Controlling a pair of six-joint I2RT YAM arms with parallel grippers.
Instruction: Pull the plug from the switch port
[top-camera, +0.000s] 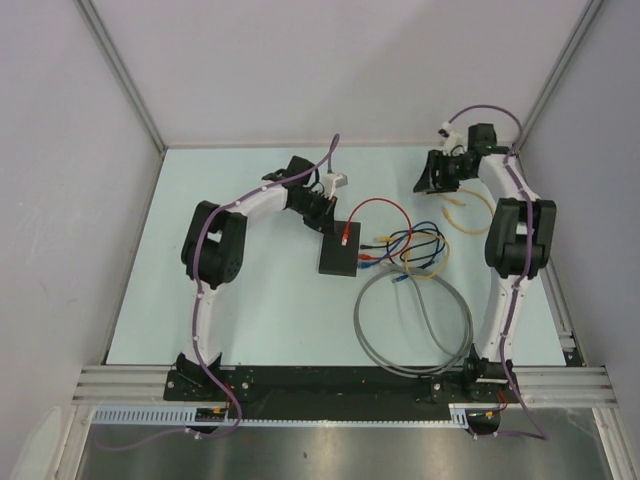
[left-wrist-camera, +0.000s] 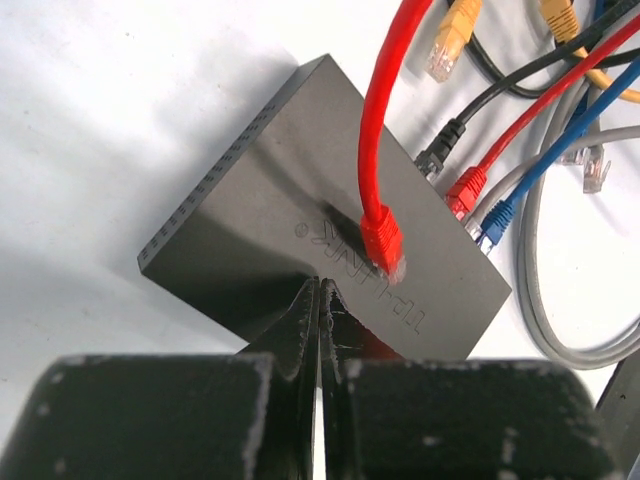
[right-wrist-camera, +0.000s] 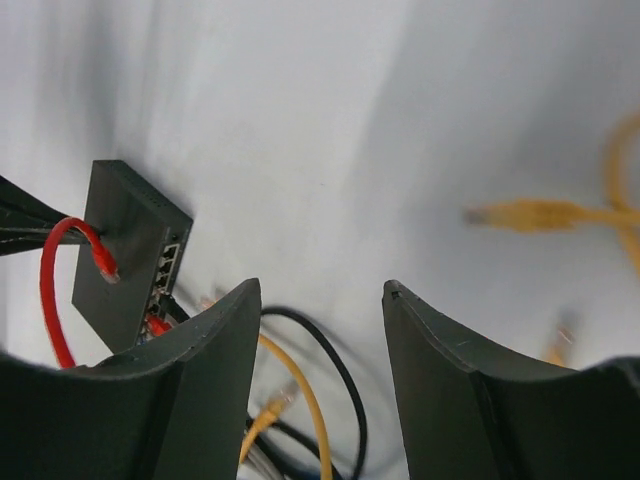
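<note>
Left arm (top-camera: 215, 245) reaches in to the switch (top-camera: 337, 258), which lies flat mid-worktop (top-camera: 250, 320) with its ports on the right edge. Left jaws are closed and grip nothing. Their tips are at the switch's top face. It looks like a hold-down, but I can't confirm real pressure.

A loose red plug (left-wrist-camera: 382, 240) lies on top of the switch, not in a port. Seated in the ports, side by side: black plug (left-wrist-camera: 437, 157), seated red plug (left-wrist-camera: 466, 190), blue plug (left-wrist-camera: 496, 222). Can't tell which one is meant.

Right of the switch is a tangle of leads, with a grey cable (top-camera: 415, 325) looped toward the arm bases and a yellow cable (top-camera: 470, 212) lying loose further right.

Right arm (top-camera: 520, 235) is at the far right, well apart from the switch. Right jaws are open and empty, facing back toward the ports.

Risks from here:
- Closed tips on a smooth lid give little contact, so a pull could slide or pivot the switch instead of freeing the plug.
- The seated plugs are packed tight, so the right jaws could pinch two or catch a neighbour's lead.
- If the latch tab isn't pressed, the plug probably stays in and drags the box.
- The loose red lead arches over the top and could snag the right jaws on the way in.
</note>
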